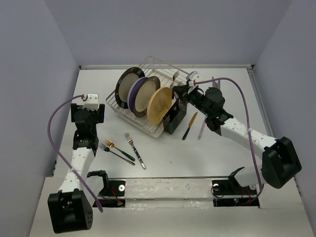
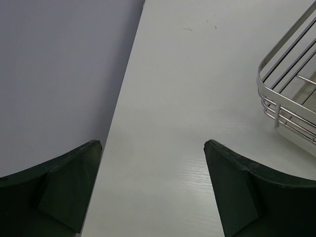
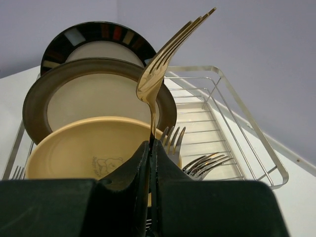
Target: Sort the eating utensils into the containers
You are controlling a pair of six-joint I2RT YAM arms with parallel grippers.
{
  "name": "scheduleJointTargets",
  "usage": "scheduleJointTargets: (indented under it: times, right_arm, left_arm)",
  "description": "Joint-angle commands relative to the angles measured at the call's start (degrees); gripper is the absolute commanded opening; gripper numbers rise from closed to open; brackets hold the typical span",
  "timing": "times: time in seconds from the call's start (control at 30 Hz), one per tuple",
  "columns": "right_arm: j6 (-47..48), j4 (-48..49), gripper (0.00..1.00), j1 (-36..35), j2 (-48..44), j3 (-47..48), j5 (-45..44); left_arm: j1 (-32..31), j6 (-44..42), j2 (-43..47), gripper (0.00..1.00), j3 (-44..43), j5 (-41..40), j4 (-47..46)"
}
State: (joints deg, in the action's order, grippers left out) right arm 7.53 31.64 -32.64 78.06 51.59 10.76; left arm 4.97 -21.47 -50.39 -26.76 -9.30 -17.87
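Nearest me, three forks (image 1: 135, 150) lay on the table (image 1: 197, 158) by the left arm. My left gripper (image 2: 153, 148) hung with jaws apart beside the dish rack (image 2: 284, 106). Farther out, my right gripper (image 3: 150, 144) was clamped on a gold fork (image 3: 157, 74), tines up, close by the black holder (image 1: 174, 121), with plates (image 3: 98, 98) behind.

Four plates (image 1: 159, 104), one rack (image 1: 114, 101), five loose utensils (image 1: 136, 152)
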Motion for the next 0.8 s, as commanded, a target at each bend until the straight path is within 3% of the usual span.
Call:
scheduleJointTargets:
  times: [0.0, 0.2, 0.47, 0.77]
  right_arm:
    - [2.84, 4.84, 0.0, -0.23, 1.48, 0.52, -2.85]
    - [4.15, 2.73, 0.0, -0.23, -1.15, -0.79, -5.83]
    - [5.48, -8.08, 0.0, -0.23, -6.16, 0.09, -3.65]
    - [5.04, -12.92, 0.0, -0.23, -4.33, -0.7, -5.66]
  left_arm:
    - [0.21, -0.76, 0.82, 0.99, 0.31, -0.19, -2.96]
    - [0.21, -0.94, 1.43, 0.99, 0.75, -0.28, -3.14]
    - [0.13, -0.94, 0.56, 0.99, 0.84, -0.28, -3.75]
    - [0.21, -1.11, 0.56, 0.99, 0.92, -0.46, -3.67]
